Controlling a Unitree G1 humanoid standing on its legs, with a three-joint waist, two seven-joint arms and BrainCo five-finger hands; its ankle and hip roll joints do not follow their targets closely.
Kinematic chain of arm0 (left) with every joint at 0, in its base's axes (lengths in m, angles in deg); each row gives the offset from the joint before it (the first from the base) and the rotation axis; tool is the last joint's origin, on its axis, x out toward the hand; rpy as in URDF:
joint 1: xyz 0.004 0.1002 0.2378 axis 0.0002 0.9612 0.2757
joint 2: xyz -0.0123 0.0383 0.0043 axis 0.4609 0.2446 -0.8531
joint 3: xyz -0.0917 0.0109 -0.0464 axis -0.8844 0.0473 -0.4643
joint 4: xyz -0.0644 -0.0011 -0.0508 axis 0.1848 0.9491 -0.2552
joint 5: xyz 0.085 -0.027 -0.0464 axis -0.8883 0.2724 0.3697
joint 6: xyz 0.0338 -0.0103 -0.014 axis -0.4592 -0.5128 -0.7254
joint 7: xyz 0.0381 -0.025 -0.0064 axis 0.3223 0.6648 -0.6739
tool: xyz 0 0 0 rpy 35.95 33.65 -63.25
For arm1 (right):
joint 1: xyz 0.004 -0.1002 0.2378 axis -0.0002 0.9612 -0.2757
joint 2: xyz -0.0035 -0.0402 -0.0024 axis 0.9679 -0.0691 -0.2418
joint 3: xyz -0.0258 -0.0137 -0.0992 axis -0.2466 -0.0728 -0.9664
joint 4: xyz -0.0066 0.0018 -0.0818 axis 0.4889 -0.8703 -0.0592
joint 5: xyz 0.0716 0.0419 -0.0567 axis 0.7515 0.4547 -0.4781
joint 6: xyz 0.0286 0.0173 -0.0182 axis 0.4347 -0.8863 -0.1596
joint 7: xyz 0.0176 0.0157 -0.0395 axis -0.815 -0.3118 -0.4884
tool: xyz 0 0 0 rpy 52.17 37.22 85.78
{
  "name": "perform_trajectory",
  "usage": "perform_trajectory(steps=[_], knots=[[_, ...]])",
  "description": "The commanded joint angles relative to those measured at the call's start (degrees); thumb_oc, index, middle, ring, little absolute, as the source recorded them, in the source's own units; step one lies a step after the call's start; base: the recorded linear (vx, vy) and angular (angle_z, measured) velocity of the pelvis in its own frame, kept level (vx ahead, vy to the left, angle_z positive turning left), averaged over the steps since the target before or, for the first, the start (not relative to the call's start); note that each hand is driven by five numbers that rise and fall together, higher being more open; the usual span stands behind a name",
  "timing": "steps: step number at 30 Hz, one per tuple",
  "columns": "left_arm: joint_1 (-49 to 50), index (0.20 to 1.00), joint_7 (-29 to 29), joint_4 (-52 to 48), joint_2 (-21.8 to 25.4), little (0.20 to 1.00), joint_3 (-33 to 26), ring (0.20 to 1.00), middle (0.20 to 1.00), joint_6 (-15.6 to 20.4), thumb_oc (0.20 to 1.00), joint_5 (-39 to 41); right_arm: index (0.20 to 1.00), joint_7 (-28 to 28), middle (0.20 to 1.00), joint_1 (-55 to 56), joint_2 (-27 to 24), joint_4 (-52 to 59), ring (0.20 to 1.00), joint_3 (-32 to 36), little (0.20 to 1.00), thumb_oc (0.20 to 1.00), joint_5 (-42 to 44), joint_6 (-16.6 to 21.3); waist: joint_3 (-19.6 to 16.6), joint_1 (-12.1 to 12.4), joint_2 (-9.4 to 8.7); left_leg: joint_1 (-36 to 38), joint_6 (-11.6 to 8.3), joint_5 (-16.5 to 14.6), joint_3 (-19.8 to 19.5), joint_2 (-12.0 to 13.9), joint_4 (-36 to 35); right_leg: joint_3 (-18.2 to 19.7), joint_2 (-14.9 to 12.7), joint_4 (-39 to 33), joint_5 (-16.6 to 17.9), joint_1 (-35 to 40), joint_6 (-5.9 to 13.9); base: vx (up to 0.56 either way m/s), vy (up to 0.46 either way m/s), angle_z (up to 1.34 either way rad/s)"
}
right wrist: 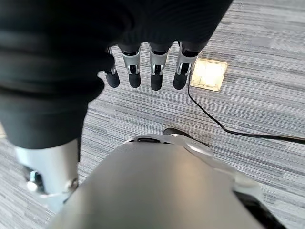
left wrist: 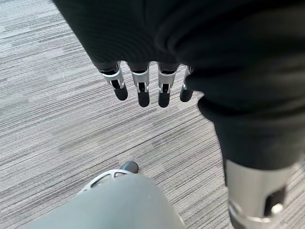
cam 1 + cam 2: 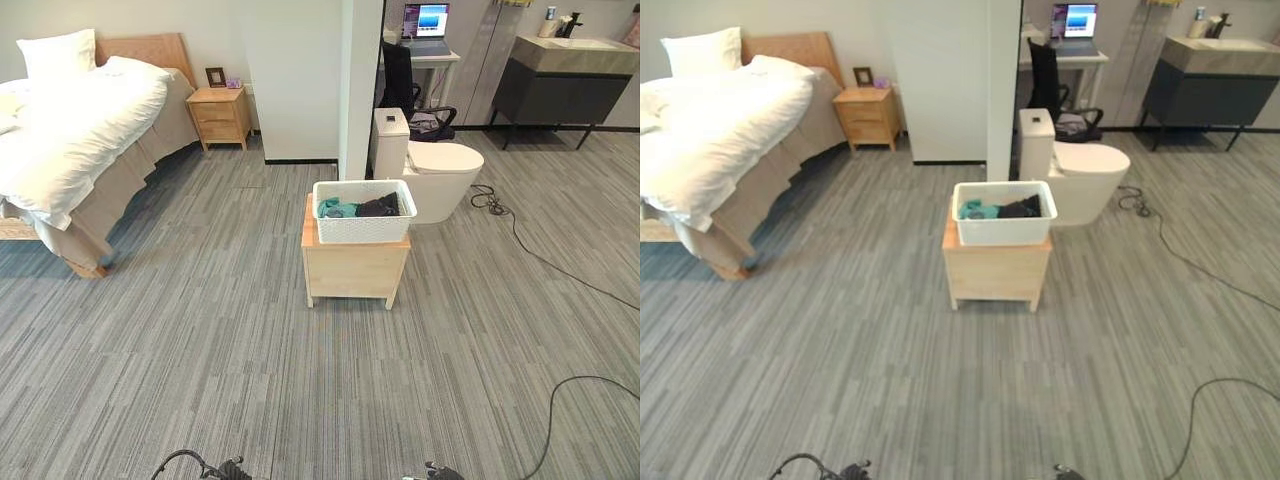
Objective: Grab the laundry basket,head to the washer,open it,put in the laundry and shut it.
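A white lattice laundry basket point(image 3: 363, 212) stands on a low wooden stool point(image 3: 355, 268) in the middle of the room, well ahead of me. Teal and black clothes point(image 3: 362, 207) lie inside it. My left hand point(image 2: 143, 88) hangs over the grey carpet, fingers straight and relaxed, holding nothing. My right hand point(image 1: 145, 71) hangs the same way over the carpet, empty and open. Both hands are far from the basket.
A bed point(image 3: 70, 130) with white bedding and a wooden nightstand point(image 3: 221, 116) stand at the left. A white pillar point(image 3: 358, 85) and a toilet point(image 3: 432, 165) are behind the basket. A dark vanity point(image 3: 565, 90) and a desk with laptop point(image 3: 425, 25) are at the back right.
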Motion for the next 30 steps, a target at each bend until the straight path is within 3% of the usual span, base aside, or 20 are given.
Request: perform_trajectory(steps=[1, 9, 23, 26, 28, 30], knots=[[-1.14, 1.000, 0.71, 0.52, 0.08, 1.000, -2.10, 1.000, 1.000, 1.27, 1.000, 2.85, 1.000, -0.92, 1.000, -2.35, 1.81, -5.84, 1.000, -2.04, 1.000, 1.000, 0.70, 0.18, 1.51, -1.17, -2.01, 3.39, -3.04, 1.75, -1.16, -1.43, -6.20, -1.50, -5.34, -20.45, 13.25, 12.46, 8.69, 0.00, 0.000, 0.00], [-2.02, 1.000, 1.00, -1.05, -0.90, 1.000, -0.59, 1.000, 1.000, 1.55, 1.000, 4.04, 1.000, -0.88, 1.000, -3.03, 0.91, -6.01, 1.000, -1.90, 1.000, 1.000, 0.87, 0.22, 2.13, -1.07, -1.49, 3.00, -2.95, 2.02, -1.43, -1.52, -6.20, -1.52, -5.48, -20.45, 13.68, 12.11, 8.74, 0.00, 0.000, 0.00], [-4.85, 1.000, 1.81, -4.55, -2.36, 1.000, 3.56, 1.000, 1.000, 1.31, 1.000, 5.65, 1.000, 1.10, 1.000, -5.81, -1.74, -8.63, 1.000, 1.53, 1.000, 1.000, 1.41, -0.90, 5.17, -0.29, -0.69, 2.69, -0.94, 1.94, -3.03, -3.32, -6.20, -2.45, -6.92, -17.96, 14.01, 12.10, 9.07, 0.01, 0.074, 0.04], [-4.52, 1.000, 1.99, -6.92, -1.73, 1.000, 4.76, 1.000, 1.000, 1.42, 1.000, 5.06, 1.000, 1.21, 1.000, -5.88, -2.52, -7.55, 1.000, 2.53, 1.000, 1.000, 2.79, -0.71, 6.77, -0.34, -0.26, 1.94, -0.34, 1.58, -3.43, -4.11, -5.45, -3.02, -8.46, -13.51, 14.21, 10.15, 9.70, -0.05, 0.185, 0.09], [-4.79, 1.000, 1.86, -9.51, -0.37, 1.000, 5.11, 1.000, 1.000, 1.07, 1.000, 4.70, 1.000, 1.40, 1.000, -6.39, -3.16, -5.15, 1.000, 2.69, 1.000, 1.000, 4.51, -0.38, 10.84, -1.43, 0.96, 1.95, 1.09, 0.60, -3.58, -4.99, -3.41, 0.99, -10.76, 0.91, 18.40, 2.73, 10.33, -0.12, 0.317, 0.10], [-5.00, 1.000, 1.84, -9.57, -0.20, 1.000, 4.99, 1.000, 1.000, 1.00, 1.000, 4.87, 1.000, 1.38, 1.000, -6.55, -3.18, -5.10, 1.000, 2.52, 1.000, 1.000, 4.57, -0.40, 11.59, -1.63, 1.42, 2.21, 1.55, 0.36, -3.35, -5.06, -3.33, 1.33, -11.01, 4.03, 19.31, 0.77, 10.10, -0.02, 0.170, -0.10]])
